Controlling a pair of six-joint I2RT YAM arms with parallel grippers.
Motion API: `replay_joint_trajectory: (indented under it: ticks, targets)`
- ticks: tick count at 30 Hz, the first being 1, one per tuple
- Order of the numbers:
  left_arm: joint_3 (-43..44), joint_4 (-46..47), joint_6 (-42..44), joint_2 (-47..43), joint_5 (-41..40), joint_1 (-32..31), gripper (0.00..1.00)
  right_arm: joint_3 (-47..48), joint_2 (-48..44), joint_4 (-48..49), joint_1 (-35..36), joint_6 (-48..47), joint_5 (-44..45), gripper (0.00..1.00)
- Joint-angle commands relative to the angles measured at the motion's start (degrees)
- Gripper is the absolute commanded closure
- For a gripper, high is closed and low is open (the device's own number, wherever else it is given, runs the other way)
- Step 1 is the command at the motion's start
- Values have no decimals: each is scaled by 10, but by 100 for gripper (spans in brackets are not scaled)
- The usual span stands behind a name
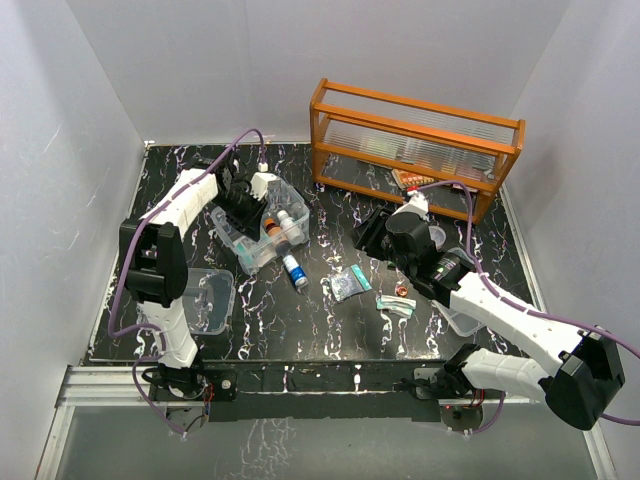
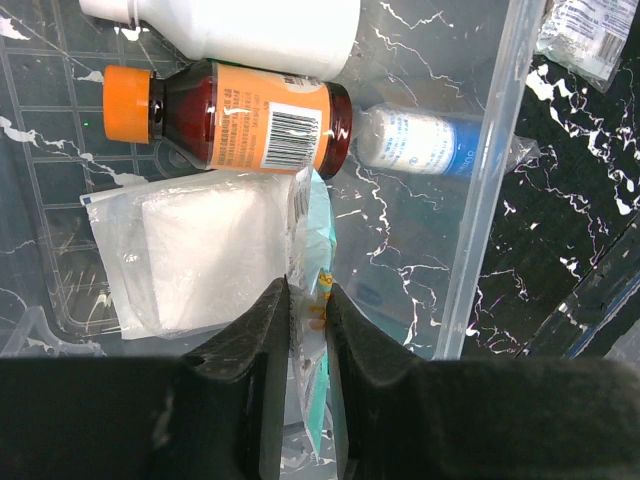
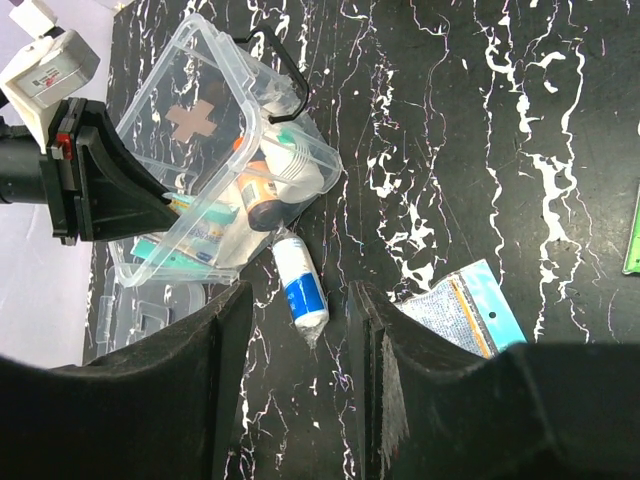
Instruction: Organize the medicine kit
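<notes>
The white bottle is cut off at the top edge. One end of the teal packet hides between the fingers of the left gripper.

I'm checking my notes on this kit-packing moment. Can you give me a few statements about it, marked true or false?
The left gripper pinches a teal packet inside the medicine kit. True.
The amber bottle has a blue cap. False: its cap is orange.
The blue-and-white tube lies inside the kit. False: it lies on the table beside it.
The right gripper is open and holds nothing. True.
</notes>
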Motion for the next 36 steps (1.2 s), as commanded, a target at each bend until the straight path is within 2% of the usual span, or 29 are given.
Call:
replay_joint_trajectory:
  ticks: [1,5,9,12,16,20,27,30,36]
  targets:
    - [24,-27,36,3,31,0,85,28,-7,20,2,-16,13,59]
    - [16,-7,22,7,-8,0,84,23,-9,20,2,-14,12,59]
    - [0,1,23,3,12,-6,79,20,-9,21,2,-14,12,59]
    - [-2,4,17,11,-2,-12,75,20,-9,22,1,-13,12,59]
    - [6,20,-15,7,-48,-23,63,20,-14,20,2,-14,14,59]
    - [1,68,-33,-36,-83,-25,53,14,-23,19,2,-11,18,59]
    - [-14,133,-51,-92,-127,-25,53,10,-22,22,2,-7,14,59]
    - [-30,154,-62,-116,-122,-25,52,10,-21,21,2,-7,12,59]
    - [-78,208,-118,-142,-139,-26,49,6,-17,16,1,-7,13,58]
